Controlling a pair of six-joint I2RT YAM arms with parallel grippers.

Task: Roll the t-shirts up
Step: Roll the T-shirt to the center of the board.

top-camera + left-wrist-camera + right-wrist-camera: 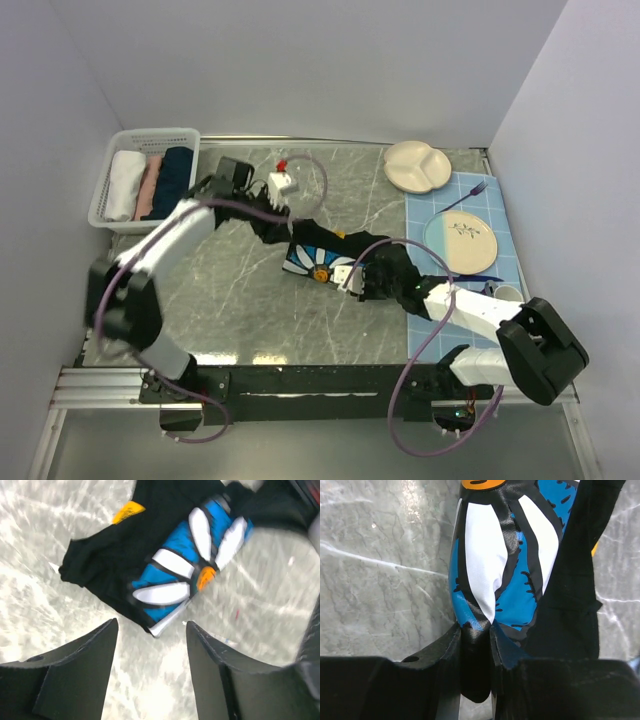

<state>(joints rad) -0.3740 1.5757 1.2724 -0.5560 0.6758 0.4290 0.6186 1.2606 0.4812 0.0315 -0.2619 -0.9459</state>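
Presently right gripper [476,630] pinched a t-shirt [485,565] fold; left gripper [151,625] hovered spread, empty. Even tension would keep roll tight.

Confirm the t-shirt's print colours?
The t-shirt print: white petals, blue ground, orange centre; left wrist view.

Bare grey marble tabletop [240,300] between left arm and black flower-print t-shirt [320,255]: open passage. Far-left corner blocked by white slatted plastic basket [150,135] holding rolled cloths. Right side crowded: blue rectangular placemat [428,212], pale round plate [462,237], purple fork [471,189], white cup [506,293]. Cream divided dish [420,165] fills far right. Left gripper [151,627] fingers apart above marble beside shirt edge. Right gripper [476,630] pinched on shirt fabric.
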